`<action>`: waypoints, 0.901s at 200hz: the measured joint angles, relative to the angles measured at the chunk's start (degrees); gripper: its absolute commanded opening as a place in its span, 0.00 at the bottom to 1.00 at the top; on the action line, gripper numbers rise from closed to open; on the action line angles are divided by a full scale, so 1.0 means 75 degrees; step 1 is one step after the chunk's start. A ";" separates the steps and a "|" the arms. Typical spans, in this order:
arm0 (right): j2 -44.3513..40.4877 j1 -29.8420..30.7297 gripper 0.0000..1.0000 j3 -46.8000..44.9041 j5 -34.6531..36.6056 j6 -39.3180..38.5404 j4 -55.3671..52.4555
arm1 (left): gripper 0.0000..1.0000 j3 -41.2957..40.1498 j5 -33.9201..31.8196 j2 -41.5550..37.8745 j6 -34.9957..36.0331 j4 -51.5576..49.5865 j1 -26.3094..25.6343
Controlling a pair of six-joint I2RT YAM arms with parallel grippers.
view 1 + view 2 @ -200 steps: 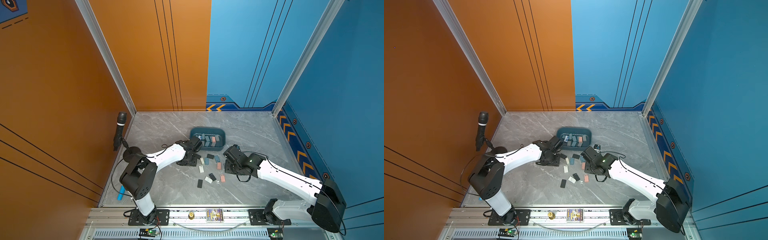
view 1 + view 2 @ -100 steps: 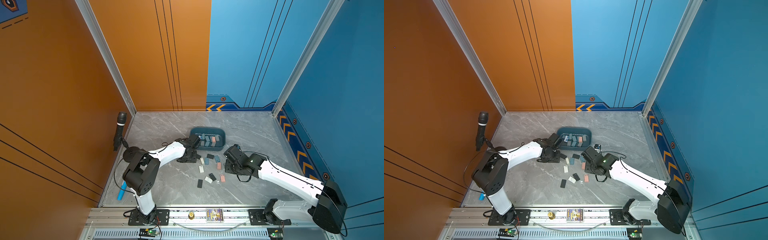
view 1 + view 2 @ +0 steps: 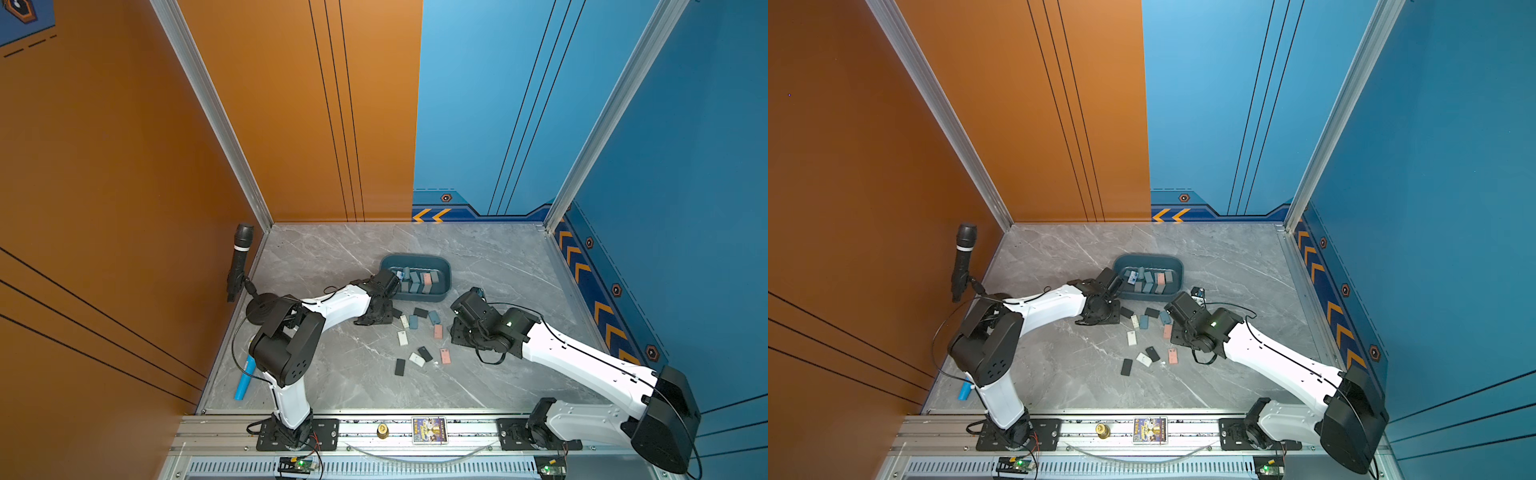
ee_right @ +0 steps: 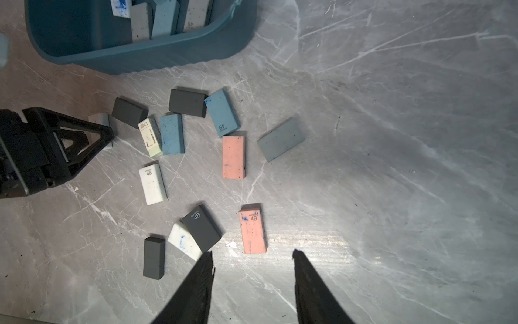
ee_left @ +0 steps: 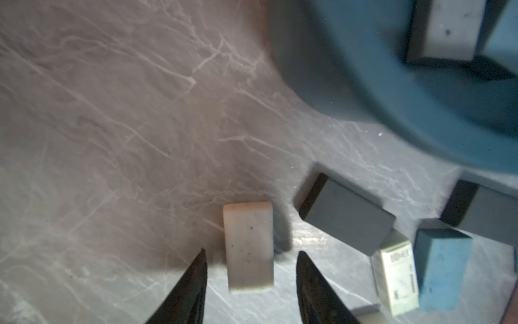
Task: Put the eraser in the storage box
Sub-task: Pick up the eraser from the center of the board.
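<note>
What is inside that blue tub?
The storage box holds a row of erasers: grey, blue, pink, one white with blue marks. Anything beneath them or behind the near wall is hidden.

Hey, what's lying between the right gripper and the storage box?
In the right wrist view, loose erasers lie scattered on the table between the right gripper and the storage box: pink, blue, dark grey and white ones.
</note>
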 measured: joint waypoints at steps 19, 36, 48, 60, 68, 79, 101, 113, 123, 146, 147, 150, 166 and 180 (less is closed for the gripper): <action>-0.0006 0.0000 0.48 -0.0023 0.0029 0.0003 0.0000 | 0.49 -0.0023 -0.0082 0.0017 0.0000 0.0061 0.0009; -0.0006 -0.0020 0.48 -0.0035 0.0067 0.0003 -0.0003 | 0.48 -0.0085 -0.0181 0.0017 -0.0006 0.0093 0.0009; -0.0006 -0.0026 0.48 -0.0041 0.0102 0.0006 -0.0006 | 0.46 -0.0169 -0.0283 0.0017 -0.0029 0.0117 0.0012; -0.0006 -0.0026 0.48 -0.0041 0.0108 0.0017 -0.0009 | 0.45 -0.0195 -0.0367 0.0012 -0.0035 0.0140 0.0012; -0.0006 -0.0026 0.48 -0.0041 0.0114 0.0029 -0.0015 | 0.43 -0.0219 -0.0411 0.0012 -0.0044 0.0169 0.0015; -0.0006 -0.0026 0.48 -0.0041 0.0131 0.0032 -0.0032 | 0.40 -0.0236 -0.0484 0.0003 -0.0058 0.0198 0.0015; -0.0006 -0.0026 0.48 -0.0041 0.0137 0.0032 -0.0032 | 0.34 -0.0315 -0.0571 -0.0038 -0.0064 0.0251 0.0015; -0.0006 -0.0026 0.48 -0.0041 0.0137 0.0032 -0.0035 | 0.31 -0.0364 -0.0615 -0.0073 -0.0087 0.0265 0.0015; -0.0006 -0.0026 0.48 -0.0041 0.0143 0.0035 -0.0035 | 0.28 -0.0393 -0.0641 -0.0096 -0.0102 0.0268 0.0017; -0.0006 -0.0026 0.48 -0.0041 0.0152 0.0050 -0.0035 | 0.24 -0.0420 -0.0647 -0.0140 -0.0111 0.0280 0.0029; -0.0006 -0.0026 0.48 -0.0041 0.0152 0.0052 -0.0032 | 0.24 -0.0420 -0.0647 -0.0143 -0.0111 0.0280 0.0029; -0.0006 -0.0026 0.48 -0.0041 0.0152 0.0052 -0.0035 | 0.24 -0.0425 -0.0647 -0.0149 -0.0119 0.0280 0.0029; -0.0006 -0.0026 0.48 -0.0047 0.0154 0.0055 -0.0035 | 0.23 -0.0443 -0.0644 -0.0204 -0.0117 0.0274 0.0029; -0.0006 -0.0026 0.48 -0.0052 0.0154 0.0055 -0.0035 | 0.22 -0.0568 -0.0644 -0.0309 -0.0117 0.0271 0.0029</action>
